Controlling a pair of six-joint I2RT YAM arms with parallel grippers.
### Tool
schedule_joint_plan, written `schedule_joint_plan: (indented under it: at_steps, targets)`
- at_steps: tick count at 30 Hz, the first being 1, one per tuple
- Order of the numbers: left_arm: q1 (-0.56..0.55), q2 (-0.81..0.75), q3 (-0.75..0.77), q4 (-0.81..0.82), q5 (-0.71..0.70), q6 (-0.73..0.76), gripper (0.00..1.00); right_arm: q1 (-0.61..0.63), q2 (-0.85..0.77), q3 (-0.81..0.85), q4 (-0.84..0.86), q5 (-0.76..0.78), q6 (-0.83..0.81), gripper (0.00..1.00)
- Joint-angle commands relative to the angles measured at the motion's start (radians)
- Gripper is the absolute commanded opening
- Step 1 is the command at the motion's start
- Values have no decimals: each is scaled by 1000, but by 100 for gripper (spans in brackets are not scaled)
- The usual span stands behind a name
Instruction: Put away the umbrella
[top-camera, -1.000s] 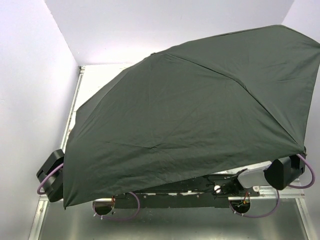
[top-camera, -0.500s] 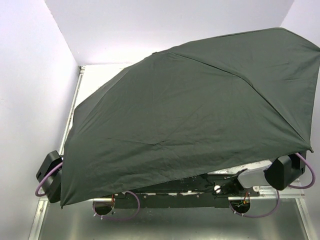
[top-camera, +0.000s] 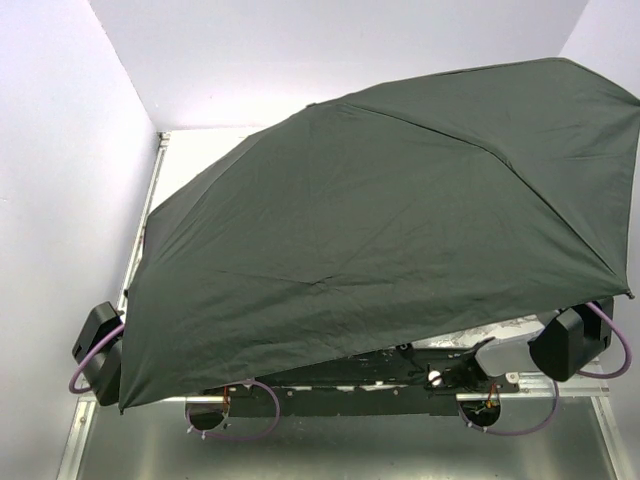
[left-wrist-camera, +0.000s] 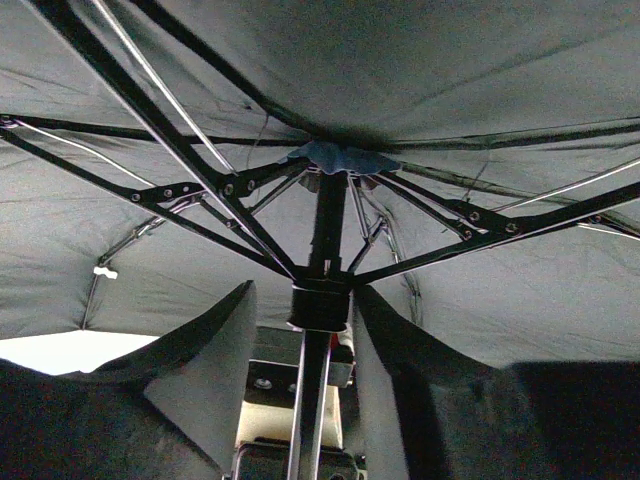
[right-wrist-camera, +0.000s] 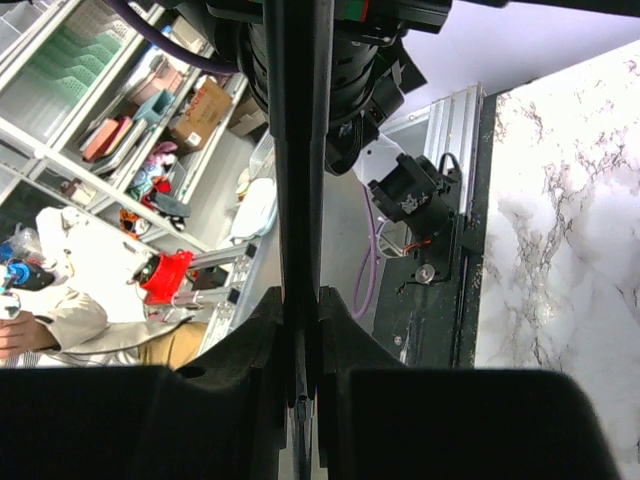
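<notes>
The umbrella (top-camera: 380, 220) is open, and its wide black canopy covers most of the table and hides both grippers in the top view. In the left wrist view I see the underside of the canopy (left-wrist-camera: 420, 70), the ribs, the runner (left-wrist-camera: 320, 305) and the thin shaft (left-wrist-camera: 308, 400). My left gripper (left-wrist-camera: 305, 293) is open, its fingers (left-wrist-camera: 215, 365) standing either side of the shaft just under the runner. My right gripper (right-wrist-camera: 301, 305) is shut on the umbrella's shaft (right-wrist-camera: 298, 150).
The marble tabletop (right-wrist-camera: 560, 250) shows beside the right gripper and under the canopy's edge (top-camera: 500, 330). White walls (top-camera: 60, 200) stand close at the left and back. The arm bases (top-camera: 350, 395) are at the near edge. Shelves (right-wrist-camera: 90, 110) lie beyond the table.
The canopy has shifted slightly. Its lower left corner and right tip have spread a little outward, and its near right edge has lifted, showing more tabletop. The arms have barely moved.
</notes>
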Motion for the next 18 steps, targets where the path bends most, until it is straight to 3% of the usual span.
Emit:
schedule_joint_plan:
  at_steps: [1,5,8,10,12,15,18]
  targets:
    - [10,4,32,-16,-19,-5,39,2,-40,-10,11,-12,-27,1]
    - [25,9,28,15,13,-12,0,2,-43,-17,1,-3,-43,1]
    - [36,9,26,29,63,-31,0,-4,-40,3,-85,55,-122,1]
    - [37,-6,27,-24,93,-59,0,-12,-31,70,-306,183,-289,0]
    - [29,-14,15,-50,116,-66,0,-20,-17,125,-420,282,-405,0]
    - [17,-62,-64,-58,79,-72,0,-35,-34,132,-388,295,-372,0]
    - [18,-104,-85,-171,164,-76,0,-83,-55,156,-409,300,-369,0]
